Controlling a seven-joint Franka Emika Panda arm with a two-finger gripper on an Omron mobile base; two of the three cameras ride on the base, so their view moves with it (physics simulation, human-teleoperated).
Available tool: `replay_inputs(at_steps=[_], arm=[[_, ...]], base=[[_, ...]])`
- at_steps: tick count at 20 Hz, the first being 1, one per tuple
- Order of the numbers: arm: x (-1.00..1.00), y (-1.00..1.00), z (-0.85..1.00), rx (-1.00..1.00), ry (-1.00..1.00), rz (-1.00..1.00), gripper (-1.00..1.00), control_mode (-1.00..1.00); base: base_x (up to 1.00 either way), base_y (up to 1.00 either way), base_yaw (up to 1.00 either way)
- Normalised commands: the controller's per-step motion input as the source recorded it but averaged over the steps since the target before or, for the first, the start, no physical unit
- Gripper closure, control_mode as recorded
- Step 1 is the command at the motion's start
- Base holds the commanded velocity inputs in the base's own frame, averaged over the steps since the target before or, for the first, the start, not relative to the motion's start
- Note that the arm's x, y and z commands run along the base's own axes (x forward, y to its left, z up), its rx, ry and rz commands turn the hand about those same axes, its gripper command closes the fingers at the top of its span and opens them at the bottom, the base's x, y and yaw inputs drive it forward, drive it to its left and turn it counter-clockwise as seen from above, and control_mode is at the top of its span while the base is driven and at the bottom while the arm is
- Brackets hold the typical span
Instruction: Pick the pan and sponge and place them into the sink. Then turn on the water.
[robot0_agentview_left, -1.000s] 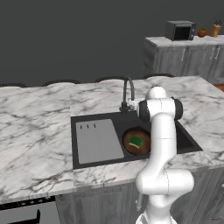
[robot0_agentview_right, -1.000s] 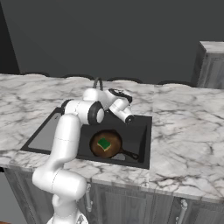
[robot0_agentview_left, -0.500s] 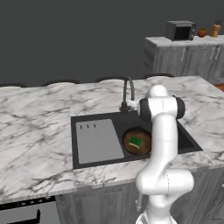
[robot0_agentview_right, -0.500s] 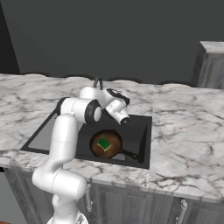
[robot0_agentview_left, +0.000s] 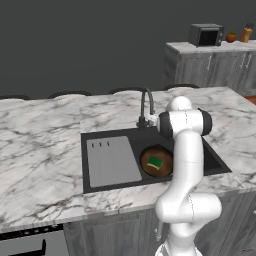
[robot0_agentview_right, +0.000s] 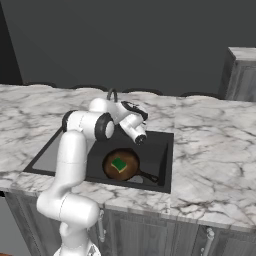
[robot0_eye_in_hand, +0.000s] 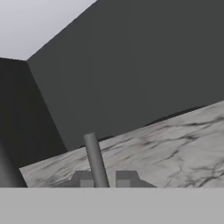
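The brown pan (robot0_agentview_left: 149, 154) (robot0_agentview_right: 111, 162) lies in the basin of the black sink (robot0_agentview_left: 112, 161) (robot0_agentview_right: 161, 154). The green sponge (robot0_agentview_left: 155, 162) (robot0_agentview_right: 119, 164) rests inside the pan. My gripper (robot0_eye_in_hand: 105, 178) (robot0_agentview_left: 148, 121) is at the base of the dark gooseneck faucet (robot0_agentview_left: 147, 100) (robot0_agentview_right: 111, 93), behind the basin. In the hand view a thin grey faucet handle (robot0_eye_in_hand: 96, 162) stands upright between the two fingertips, and the jaws are open around it. No water is in view at the spout.
Marble counter (robot0_agentview_left: 40, 150) (robot0_agentview_right: 215, 150) surrounds the sink on all sides. A back counter holds a microwave (robot0_agentview_left: 206, 35) and small items far right. My own arm (robot0_agentview_left: 186, 150) rises over the sink's right side.
The jaws are still open around the faucet handle. The arm has barely shifted; pan and sponge stay put in the sink.
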Motion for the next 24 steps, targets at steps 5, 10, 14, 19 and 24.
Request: replay_inputs(at_steps=[5, 10, 14, 19, 24], arm=[[-0.11, -0.59, -0.04, 0.05, 0.08, -0.01, 1.00, -1.00], [-0.20, -0.62, -0.22, 0.04, 0.10, 0.00, 1.00, -1.00], [-0.21, -0.62, -0.30, 0.03, 0.12, 0.00, 1.00, -1.00], [-0.26, -0.60, -0.24, 0.04, 0.12, 0.00, 1.00, -1.00], [-0.39, -0.50, 0.11, 0.10, 0.02, 0.00, 1.00, -1.00]], base=[[0.00, 0.00, 0.00], [0.00, 0.00, 0.00], [0.00, 0.00, 0.00], [0.00, 0.00, 0.00], [0.00, 0.00, 0.00]])
